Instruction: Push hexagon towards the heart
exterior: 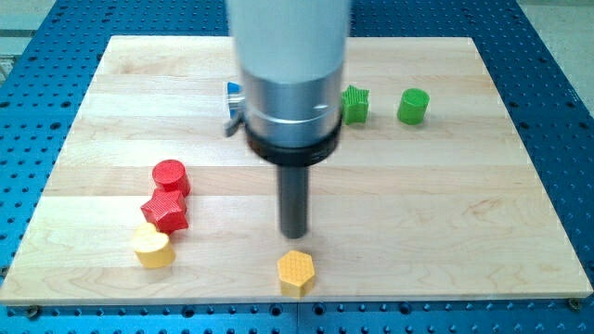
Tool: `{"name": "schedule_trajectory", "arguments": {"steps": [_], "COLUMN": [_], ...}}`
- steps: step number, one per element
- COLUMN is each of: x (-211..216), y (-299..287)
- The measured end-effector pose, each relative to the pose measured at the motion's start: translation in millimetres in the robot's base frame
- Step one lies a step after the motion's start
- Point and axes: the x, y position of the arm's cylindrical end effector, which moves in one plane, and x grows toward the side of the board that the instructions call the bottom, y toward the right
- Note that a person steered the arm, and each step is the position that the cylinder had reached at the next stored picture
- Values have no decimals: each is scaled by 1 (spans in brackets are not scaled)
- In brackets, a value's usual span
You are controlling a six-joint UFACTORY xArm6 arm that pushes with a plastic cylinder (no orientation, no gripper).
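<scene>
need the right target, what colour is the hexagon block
Yellow-orange; the hexagon shows clearly in the camera view, near the bottom edge.

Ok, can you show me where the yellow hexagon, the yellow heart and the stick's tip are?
yellow hexagon (296, 270): camera view, on its top face.
yellow heart (150, 245): camera view, on its top face.
my tip (294, 234): camera view, the rod's very end, just above the hexagon toward the view's top.

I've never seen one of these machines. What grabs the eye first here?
The big silver-and-black arm coming down from the view's top, ending in a dark rod whose tip rests just above the yellow hexagon, apart from it. At the view's left, a red cylinder, a red star and a yellow heart crowd together on the wooden board.
</scene>
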Motion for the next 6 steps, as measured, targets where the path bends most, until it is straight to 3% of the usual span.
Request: {"name": "schedule_trajectory", "arguments": {"steps": [1, 6], "x": [70, 55], "y": [46, -52]}}
